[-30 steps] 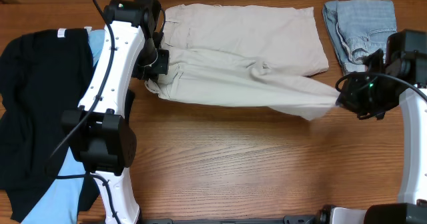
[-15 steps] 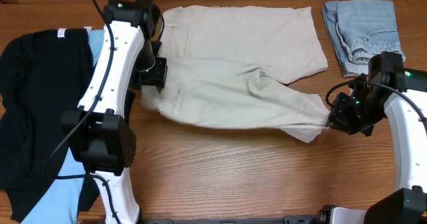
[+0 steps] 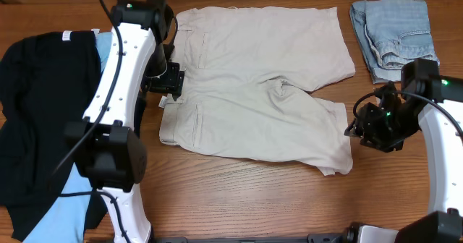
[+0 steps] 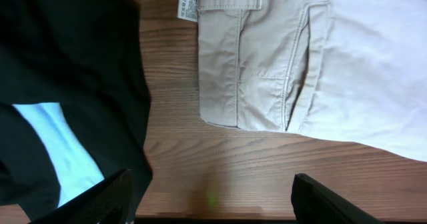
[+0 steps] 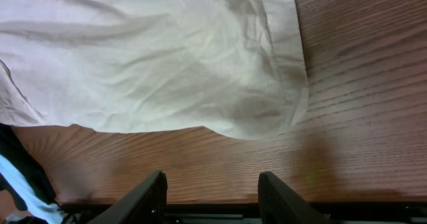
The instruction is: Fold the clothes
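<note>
The beige shorts (image 3: 260, 91) lie spread flat in the middle of the counter (image 3: 253, 199), with the waistband toward the left arm and the leg ends toward the right arm. The left gripper (image 4: 212, 181) hangs above bare wood just beside the waistband corner, its jaws wide apart with nothing between them. The right gripper (image 5: 212, 177) hangs just beside the hem of the near leg, its jaws also apart and empty. A side pocket (image 4: 297, 71) of the shorts shows only as a dark slit, so its inside cannot be seen. At the left, a black garment (image 3: 36, 113) covers most of a light-blue shirt (image 3: 69, 192), and the picture edge cuts off both. The pale denim shorts (image 3: 394, 33) lie at the far right corner, with their near edge hidden behind the right arm.
</note>
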`<state>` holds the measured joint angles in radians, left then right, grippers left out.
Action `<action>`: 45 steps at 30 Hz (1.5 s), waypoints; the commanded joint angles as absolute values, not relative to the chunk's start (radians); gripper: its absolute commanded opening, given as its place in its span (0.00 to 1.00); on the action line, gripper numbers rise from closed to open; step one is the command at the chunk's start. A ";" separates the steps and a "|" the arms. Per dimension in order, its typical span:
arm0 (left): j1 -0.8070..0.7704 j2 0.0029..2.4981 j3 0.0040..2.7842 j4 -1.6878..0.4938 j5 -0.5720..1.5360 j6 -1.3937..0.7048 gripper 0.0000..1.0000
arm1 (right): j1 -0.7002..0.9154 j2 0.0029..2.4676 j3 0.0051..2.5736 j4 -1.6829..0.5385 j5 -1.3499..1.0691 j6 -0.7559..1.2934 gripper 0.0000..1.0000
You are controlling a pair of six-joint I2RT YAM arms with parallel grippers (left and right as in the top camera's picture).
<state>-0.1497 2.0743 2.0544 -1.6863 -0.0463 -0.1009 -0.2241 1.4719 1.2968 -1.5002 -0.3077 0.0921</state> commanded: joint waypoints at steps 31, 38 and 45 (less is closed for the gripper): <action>-0.143 1.533 1.040 -0.921 -0.033 -0.893 0.65 | -0.078 1.285 0.936 -1.200 -0.134 0.690 0.58; -0.143 1.534 0.892 -0.748 -0.034 -1.018 0.63 | -0.078 1.285 0.902 -1.185 -0.134 0.702 0.58; -0.143 1.571 0.818 -0.630 -0.034 -1.018 0.56 | -0.078 1.285 0.896 -1.172 -0.135 0.704 0.58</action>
<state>-0.1497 1.5436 0.8413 -0.6476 -0.0193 -0.9882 -0.0788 1.2987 0.9028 -1.1774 -0.1482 0.6914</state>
